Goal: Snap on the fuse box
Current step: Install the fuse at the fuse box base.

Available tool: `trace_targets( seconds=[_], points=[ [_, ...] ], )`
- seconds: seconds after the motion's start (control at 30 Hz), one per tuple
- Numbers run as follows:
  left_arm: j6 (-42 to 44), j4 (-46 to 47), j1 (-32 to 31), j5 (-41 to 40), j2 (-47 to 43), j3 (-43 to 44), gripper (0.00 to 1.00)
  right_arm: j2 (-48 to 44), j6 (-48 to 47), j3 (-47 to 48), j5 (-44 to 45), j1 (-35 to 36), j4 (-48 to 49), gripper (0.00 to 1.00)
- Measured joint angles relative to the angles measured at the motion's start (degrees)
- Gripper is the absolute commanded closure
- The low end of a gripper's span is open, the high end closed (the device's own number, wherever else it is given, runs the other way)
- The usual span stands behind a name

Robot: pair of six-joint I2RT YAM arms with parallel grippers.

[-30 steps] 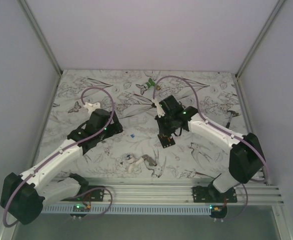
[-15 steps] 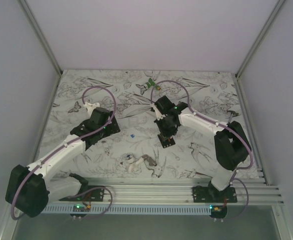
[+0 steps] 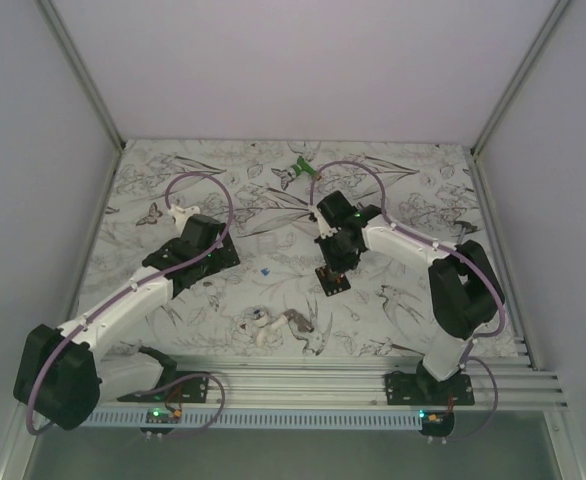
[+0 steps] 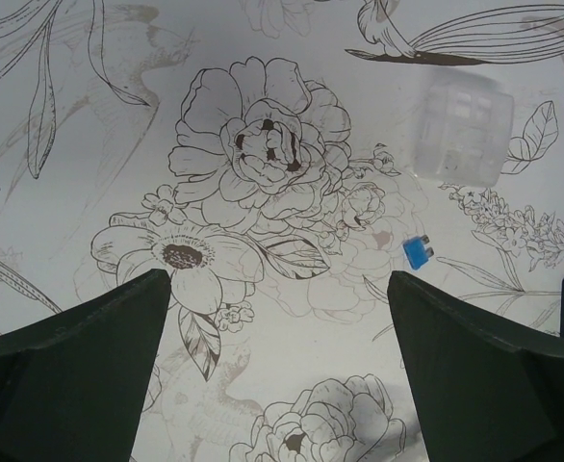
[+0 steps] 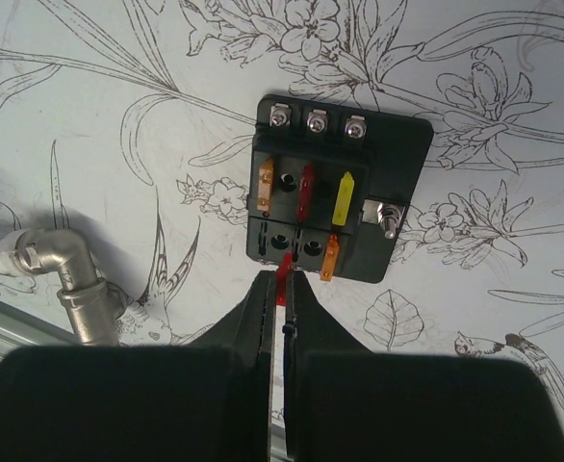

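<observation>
Four blade fuses (image 5: 306,191), two orange, one red and one yellow, already stand in the slots of the small black square plastic fuse box (image 5: 397,159). It lies flat on the flower-printed table cover (image 3: 173,180), middle-right, directly under my right arm. Two slots look empty to me.

My right gripper (image 5: 282,294) is pressed together on a fifth, a small red fuse (image 5: 283,272), whose tip sits at the box's near edge by the lower row. I can't tell whether it has entered a slot, so I judge it not yet snapped home.

My left gripper (image 4: 277,289) is spread wide with nothing between its fingers, hovering over the cloth well to the left of the box. In its view lie a tiny blue fuse (image 4: 417,253) and, farther off, a clear squarish plastic cover (image 4: 460,130), both apart from the box.

I reckon the loading is partway done: this fuse, probably the blue one, and perhaps the cover remain.
</observation>
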Motion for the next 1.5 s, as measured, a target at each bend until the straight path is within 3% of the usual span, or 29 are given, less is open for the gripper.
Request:
trace_targets(
  seconds=[1.5],
  points=[
    [-0.20,-0.79,0.37,1.09,0.59,0.00,0.00,-1.64,3.74,-6.56,-3.10,-2.45,7.50,1.00]
  ],
)
